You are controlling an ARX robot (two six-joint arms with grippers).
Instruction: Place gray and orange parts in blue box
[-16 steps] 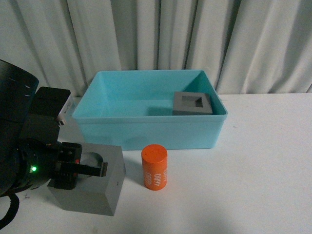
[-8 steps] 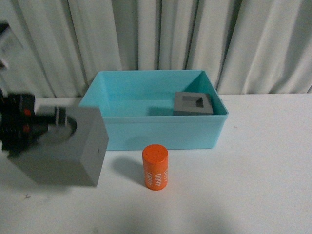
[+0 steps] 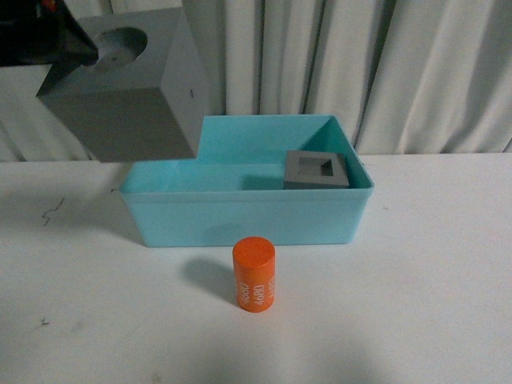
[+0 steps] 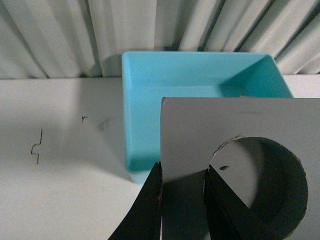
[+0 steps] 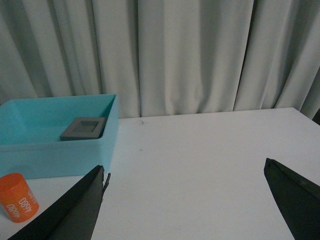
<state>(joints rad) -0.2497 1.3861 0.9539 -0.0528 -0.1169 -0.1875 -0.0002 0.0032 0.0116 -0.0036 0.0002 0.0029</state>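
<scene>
1. Left fingers (image 4: 145, 210) pinch round-recess cube (image 3: 128, 88) by one wall, high near the left end of box (image 3: 240, 216); right fingers (image 5: 75, 210) spread wide, empty.
2. Thin grip: the cube may swing or slip.
3. Released short, it clips the rim or topples cylinder (image 3: 254, 276).

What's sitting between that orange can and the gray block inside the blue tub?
In the front view, only the near wall of the blue box and a strip of bare table separate the orange cylinder from the square-recess gray cube.
</scene>
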